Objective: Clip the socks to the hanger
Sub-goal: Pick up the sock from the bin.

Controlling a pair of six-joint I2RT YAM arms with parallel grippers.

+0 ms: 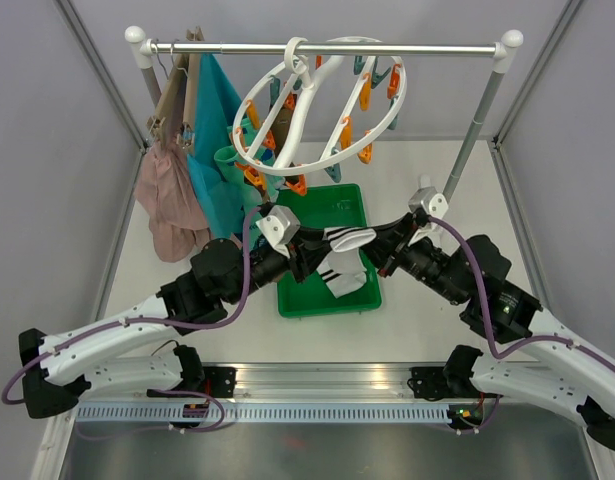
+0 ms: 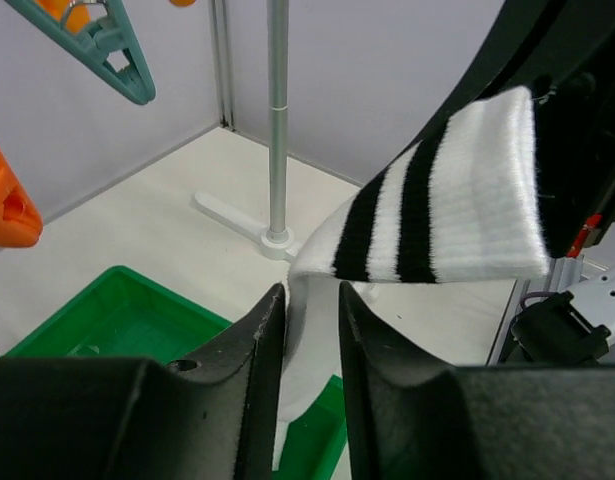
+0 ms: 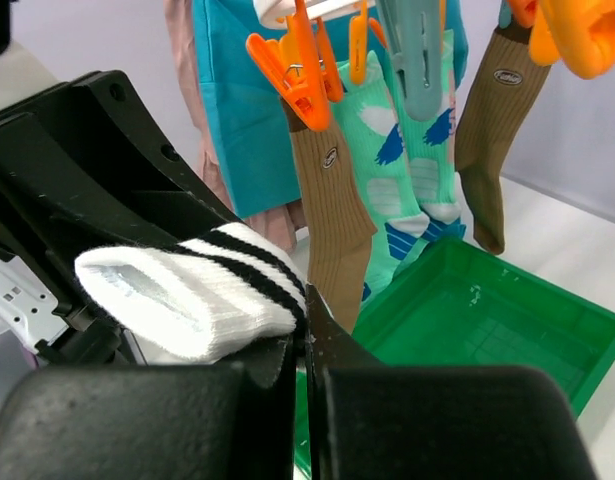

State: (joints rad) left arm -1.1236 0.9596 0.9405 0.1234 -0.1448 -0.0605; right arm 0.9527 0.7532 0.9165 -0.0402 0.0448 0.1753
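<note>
A white sock with black cuff stripes (image 1: pixel 344 242) hangs between my two grippers above the green tray. My right gripper (image 3: pixel 307 322) is shut on the edge of its striped cuff (image 3: pixel 192 290). My left gripper (image 2: pixel 309 292) stands slightly open, with the sock's white lower part (image 2: pixel 312 300) hanging loosely between its fingers; the cuff (image 2: pixel 457 200) stretches away to the right. The round white hanger (image 1: pixel 309 105) hangs tilted from the rail behind. Two brown socks (image 3: pixel 332 200) and mint-teal patterned socks (image 3: pixel 399 170) are clipped in its orange and teal pegs.
The green tray (image 1: pixel 327 208) lies under the grippers. The metal rail (image 1: pixel 417 47) on its two posts also carries a teal garment (image 1: pixel 215 140) and a pink-beige garment (image 1: pixel 167 195) on tan hangers at the left. A rail post (image 2: pixel 278 120) stands just beyond the tray.
</note>
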